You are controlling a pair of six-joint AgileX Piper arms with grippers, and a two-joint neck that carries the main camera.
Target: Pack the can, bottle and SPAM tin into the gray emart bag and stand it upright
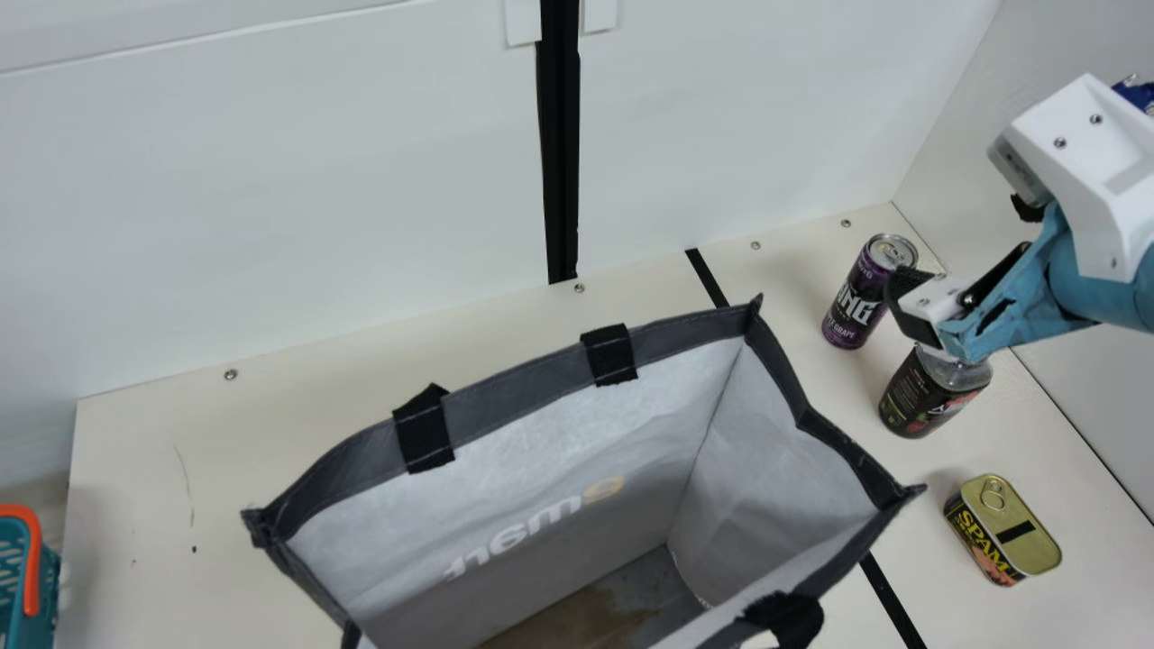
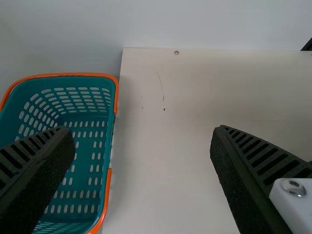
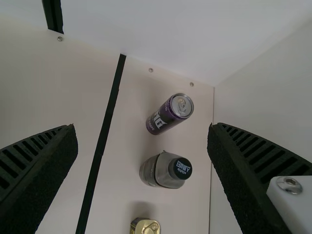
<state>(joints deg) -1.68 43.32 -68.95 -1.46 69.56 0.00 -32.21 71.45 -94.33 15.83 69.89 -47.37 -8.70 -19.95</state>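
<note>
The gray bag (image 1: 784, 469) stands upright with its mouth wide open and its floor visible inside. To its right stand the purple can (image 1: 865, 288) and the dark-labelled bottle (image 1: 929, 397), with the SPAM tin (image 1: 1001, 532) nearer the front. My right gripper (image 1: 920, 297) is in front of the bottle's upper part in the main view. In the right wrist view my right gripper (image 3: 142, 161) is open, with the can (image 3: 168, 114), the bottle (image 3: 165, 169) and the tin (image 3: 145, 226) beyond its fingers, none held. My left gripper (image 2: 142, 161) is open in the left wrist view, holding nothing.
A teal basket with an orange rim (image 1: 32, 559) is at the left edge of the table, also showing as a basket (image 2: 111, 195) in the left wrist view. White walls (image 1: 315, 198) rise behind and at the right of the table (image 1: 162, 469).
</note>
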